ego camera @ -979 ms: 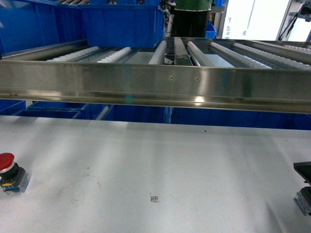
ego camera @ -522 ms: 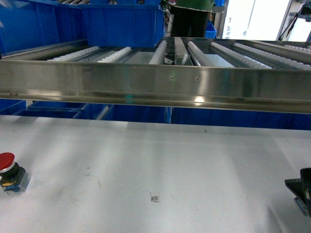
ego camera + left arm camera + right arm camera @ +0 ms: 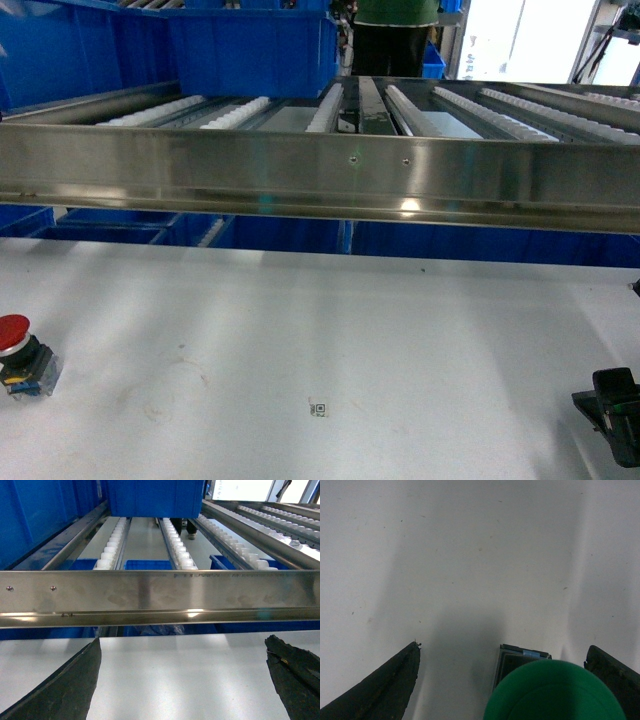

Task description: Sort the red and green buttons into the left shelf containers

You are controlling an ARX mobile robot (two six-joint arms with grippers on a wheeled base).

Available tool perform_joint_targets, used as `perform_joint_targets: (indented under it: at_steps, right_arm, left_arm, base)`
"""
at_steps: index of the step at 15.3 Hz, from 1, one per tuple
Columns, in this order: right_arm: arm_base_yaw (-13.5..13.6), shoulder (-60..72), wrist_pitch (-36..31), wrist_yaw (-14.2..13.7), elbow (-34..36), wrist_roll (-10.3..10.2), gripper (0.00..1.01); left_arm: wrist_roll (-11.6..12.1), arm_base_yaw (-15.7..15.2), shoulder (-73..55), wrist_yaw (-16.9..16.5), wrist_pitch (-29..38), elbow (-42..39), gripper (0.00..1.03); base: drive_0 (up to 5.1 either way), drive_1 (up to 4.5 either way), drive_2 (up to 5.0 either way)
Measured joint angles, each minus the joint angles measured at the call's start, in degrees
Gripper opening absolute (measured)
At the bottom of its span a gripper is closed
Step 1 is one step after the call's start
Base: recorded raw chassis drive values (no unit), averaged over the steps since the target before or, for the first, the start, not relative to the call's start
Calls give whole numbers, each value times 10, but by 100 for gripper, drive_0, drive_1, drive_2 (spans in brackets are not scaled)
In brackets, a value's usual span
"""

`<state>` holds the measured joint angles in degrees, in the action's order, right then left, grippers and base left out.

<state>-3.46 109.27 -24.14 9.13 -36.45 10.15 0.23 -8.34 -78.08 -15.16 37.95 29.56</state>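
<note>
From the head camera, the red button (image 3: 20, 352) sits alone at the far left edge of the white table (image 3: 330, 330), while the right gripper (image 3: 612, 412) pokes in low at the far right, well apart from it; its spread cannot be told here. Blue bins (image 3: 150, 45) stand on the roller shelf (image 3: 320, 175) up and to the left.

From the left wrist, the left gripper (image 3: 182, 672) hangs spread wide and empty over bare table, facing the shelf rail.

From the right wrist, the right gripper (image 3: 502, 672) is spread wide, and the green button (image 3: 555, 690) stands cap-up between its fingers, nearer the right-hand one, not yet clamped.
</note>
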Motion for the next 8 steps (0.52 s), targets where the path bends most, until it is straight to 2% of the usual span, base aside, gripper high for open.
perform_joint_targets:
  at_steps: [3,4,6,7,8]
  right_arm:
    - [-20,22,-15,-2,-6,6,98]
    - [-26,26,-17,-4,-6,7,91]
    - [-30,30,-28,5,-6,7,67]
    - [-29,31,-42,16,0,6,38]
    - [-29,31,-47,17,5,6,28]
  left_arm:
    - [0,0,0,0,0,0,98]
    - [0,0,0,0,0,0,98]
    - [0,0,0,0,0,0,98]
    - [0,0,0,0,0,0,98]
    - [0,0,0,0,0,0,98]
  base:
    - [0,0,0]
    - [0,0,0]
    - [0,0,0]
    - [0,0,0]
    - [0,0,0]
